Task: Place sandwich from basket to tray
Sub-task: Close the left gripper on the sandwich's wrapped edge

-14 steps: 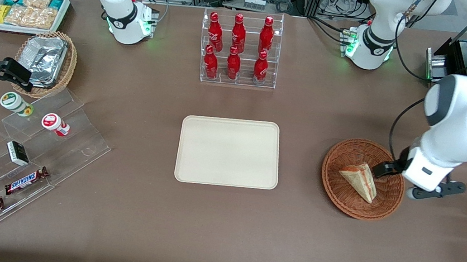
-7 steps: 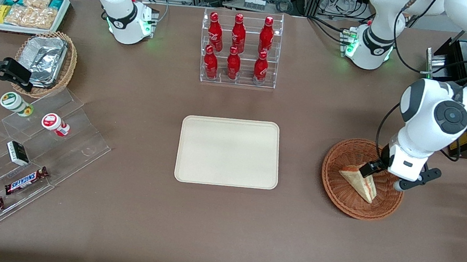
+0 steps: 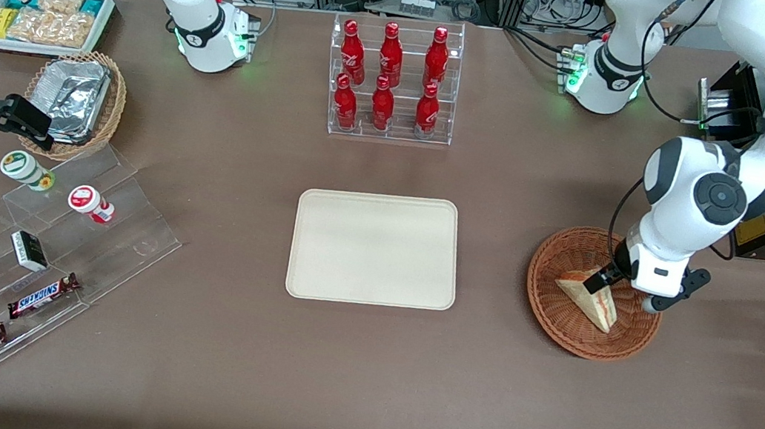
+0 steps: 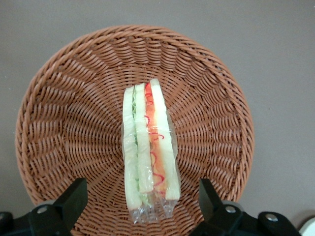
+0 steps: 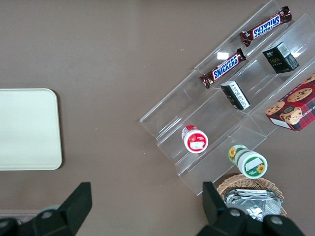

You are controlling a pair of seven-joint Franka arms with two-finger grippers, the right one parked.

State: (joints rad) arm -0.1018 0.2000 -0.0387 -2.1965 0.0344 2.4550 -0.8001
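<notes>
Left arm (image 3: 691, 205): glossy white shells, dark grey round joint cap, black cables along links, green light at base; gripper (image 4: 141, 209) over basket, black fingers spread

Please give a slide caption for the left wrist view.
Open gripper above the wrapped sandwich in the wicker basket.

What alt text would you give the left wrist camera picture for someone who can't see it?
A wrapped sandwich stands on edge in the middle of a round brown wicker basket on a brown table. The open claw hangs above it, one finger on each side, not touching.
</notes>
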